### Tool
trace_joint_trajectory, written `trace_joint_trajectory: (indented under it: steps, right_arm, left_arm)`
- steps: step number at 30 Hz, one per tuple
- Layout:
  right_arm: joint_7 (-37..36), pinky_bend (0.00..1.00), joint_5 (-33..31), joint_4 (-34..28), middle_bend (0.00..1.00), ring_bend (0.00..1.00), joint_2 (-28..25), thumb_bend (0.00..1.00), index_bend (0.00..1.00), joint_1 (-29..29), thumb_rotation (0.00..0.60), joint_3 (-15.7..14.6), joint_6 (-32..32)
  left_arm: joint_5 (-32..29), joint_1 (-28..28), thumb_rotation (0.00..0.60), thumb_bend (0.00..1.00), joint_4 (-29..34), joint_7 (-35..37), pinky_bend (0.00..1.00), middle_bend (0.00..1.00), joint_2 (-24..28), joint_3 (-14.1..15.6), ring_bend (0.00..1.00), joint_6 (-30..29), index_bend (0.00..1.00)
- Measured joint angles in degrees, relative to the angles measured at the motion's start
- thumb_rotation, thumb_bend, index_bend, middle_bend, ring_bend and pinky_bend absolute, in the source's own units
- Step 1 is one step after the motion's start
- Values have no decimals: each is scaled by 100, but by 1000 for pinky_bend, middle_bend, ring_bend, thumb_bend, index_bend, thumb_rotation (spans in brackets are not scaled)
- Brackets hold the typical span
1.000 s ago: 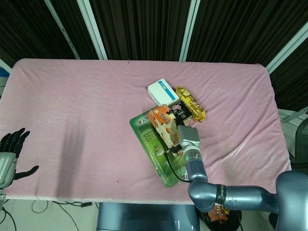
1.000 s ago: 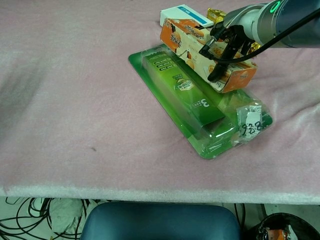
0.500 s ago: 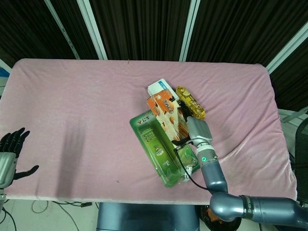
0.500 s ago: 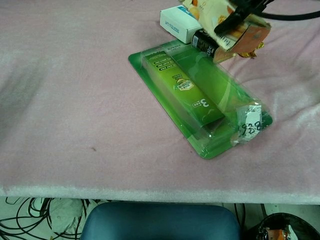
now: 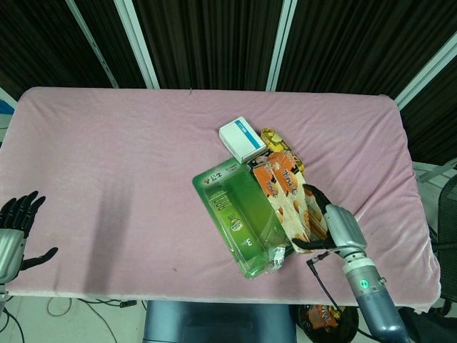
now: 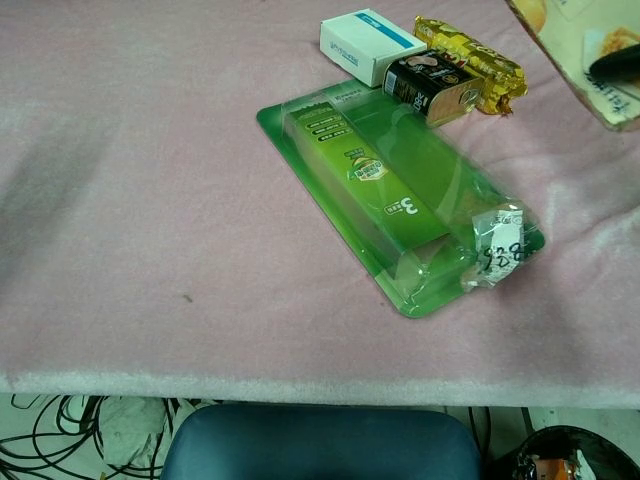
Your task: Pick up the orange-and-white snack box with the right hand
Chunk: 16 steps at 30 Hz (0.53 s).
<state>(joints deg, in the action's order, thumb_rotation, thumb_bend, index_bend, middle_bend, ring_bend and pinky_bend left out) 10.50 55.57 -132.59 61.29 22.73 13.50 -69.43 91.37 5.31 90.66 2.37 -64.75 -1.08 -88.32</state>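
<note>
The orange-and-white snack box [image 5: 284, 194] is lifted off the pink table [image 5: 128, 157], and my right hand [image 5: 327, 223] grips its near end. In the chest view only the box's pale underside [image 6: 580, 45] shows at the top right corner, with one dark fingertip [image 6: 614, 66] against it. My left hand [image 5: 17, 227] hangs off the table's near left edge, fingers apart and holding nothing.
A long green blister pack [image 5: 239, 214] [image 6: 395, 205] lies diagonally mid-table. Behind it sit a white-and-blue carton [image 5: 242, 138] [image 6: 366, 42], a gold wrapper [image 6: 472, 60] and a small dark box [image 6: 430, 85].
My right hand has raised the snack box up and to the right, off the green pack. The small dark box beneath it is now uncovered. The left hand has not moved.
</note>
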Motion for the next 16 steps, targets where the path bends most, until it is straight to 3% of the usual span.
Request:
trace_joint_trajectory:
  steps: [8, 16]
  right_arm:
    - [-1347, 498, 2003, -79, 599, 641, -611, 443, 303, -776, 600, -668, 117]
    - [-1797, 498, 2452, 165, 599, 641, -764, 444, 303, -929, 600, -942, 253]
  left_arm:
    - [112, 7, 600, 0, -94, 12, 0, 0, -25, 24, 0, -49, 0]
    - [134, -2, 600, 0, -116, 41, 0, 0, -33, 29, 0, -89, 0]
